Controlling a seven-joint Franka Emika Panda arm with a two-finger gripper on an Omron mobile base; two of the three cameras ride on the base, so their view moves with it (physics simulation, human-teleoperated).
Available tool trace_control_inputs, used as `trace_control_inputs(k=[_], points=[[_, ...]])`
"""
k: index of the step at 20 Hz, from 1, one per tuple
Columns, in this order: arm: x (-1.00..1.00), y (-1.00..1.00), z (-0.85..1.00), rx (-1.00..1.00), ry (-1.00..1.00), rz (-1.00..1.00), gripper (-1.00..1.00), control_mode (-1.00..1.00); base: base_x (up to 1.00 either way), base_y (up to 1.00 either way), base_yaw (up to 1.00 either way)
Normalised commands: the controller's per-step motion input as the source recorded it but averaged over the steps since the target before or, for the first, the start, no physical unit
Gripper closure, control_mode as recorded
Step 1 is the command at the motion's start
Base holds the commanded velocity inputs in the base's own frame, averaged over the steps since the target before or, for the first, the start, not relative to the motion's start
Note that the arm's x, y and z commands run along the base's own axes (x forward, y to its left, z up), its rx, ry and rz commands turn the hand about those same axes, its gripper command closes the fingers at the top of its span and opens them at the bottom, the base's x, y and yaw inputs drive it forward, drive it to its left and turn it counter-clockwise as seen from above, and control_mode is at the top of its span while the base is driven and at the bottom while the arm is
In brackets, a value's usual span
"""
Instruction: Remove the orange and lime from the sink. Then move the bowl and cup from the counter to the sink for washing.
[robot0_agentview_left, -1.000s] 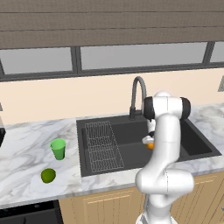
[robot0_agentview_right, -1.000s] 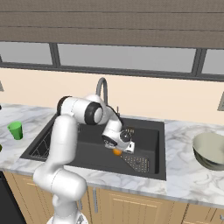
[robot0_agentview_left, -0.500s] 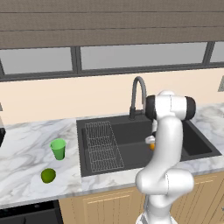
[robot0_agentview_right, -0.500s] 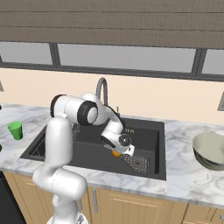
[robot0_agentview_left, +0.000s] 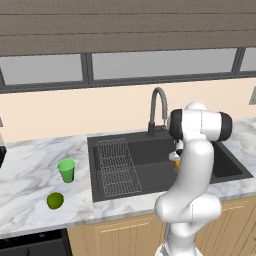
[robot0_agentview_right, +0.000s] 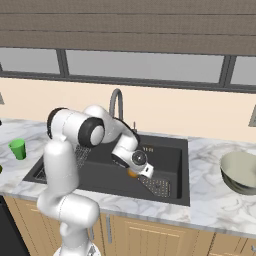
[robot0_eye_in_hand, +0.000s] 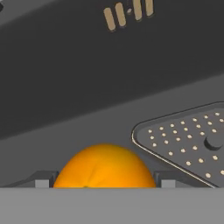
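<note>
My gripper (robot0_eye_in_hand: 105, 181) is down in the dark sink (robot0_agentview_right: 100, 172), shut on the orange (robot0_eye_in_hand: 105, 168); a fingertip presses each side of the fruit. From the right base, the orange (robot0_agentview_right: 132, 173) peeks out under the hand, just left of the perforated drain plate (robot0_agentview_right: 156, 185). The arm covers most of the orange (robot0_agentview_left: 175, 163) from the left base. The lime (robot0_agentview_left: 55, 200) lies on the white counter (robot0_agentview_left: 30, 180) left of the sink, with the light-green cup (robot0_agentview_left: 66, 170) upright behind it. The bowl (robot0_agentview_right: 240, 172) rests on the counter to the right.
A wire rack (robot0_agentview_left: 116, 167) fills the sink's left half. The curved faucet (robot0_agentview_left: 159, 110) rises behind the basin, close to my forearm. The sink's back wall has overflow slots (robot0_eye_in_hand: 129, 13). The counter's front edge runs above wood cabinets (robot0_agentview_right: 150, 235).
The hand has shifted a little with the orange and the arm's upper links have swung left. The lime, cup and bowl have stayed in place.
</note>
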Motion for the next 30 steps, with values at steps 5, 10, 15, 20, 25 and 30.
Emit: trace_control_inputs(k=[5, 10, 15, 20, 25, 30], points=[[-0.18, -0.05, 0.45, 0.0, 0.01, -0.06, 1.0, -1.0, 0.0, 0.0, 0.0], [-0.27, -0.02, 0.41, 0.0, 0.0, -0.03, 1.0, -1.0, 0.0, 0.0, 0.0], [-0.28, -0.02, 0.41, 0.0, 0.0, -0.01, 1.0, -1.0, 0.0, 0.0, 0.0], [-0.28, -0.01, 0.42, 0.0, 0.0, 0.0, 1.0, -1.0, 0.0, 0.0, 0.0], [-0.24, 0.0, 0.42, 0.0, 0.03, 0.0, 1.0, -1.0, 0.0, 0.0, 0.0], [-0.22, 0.0, 0.44, 0.0, 0.05, 0.0, 1.0, -1.0, 0.0, 0.0, 0.0]])
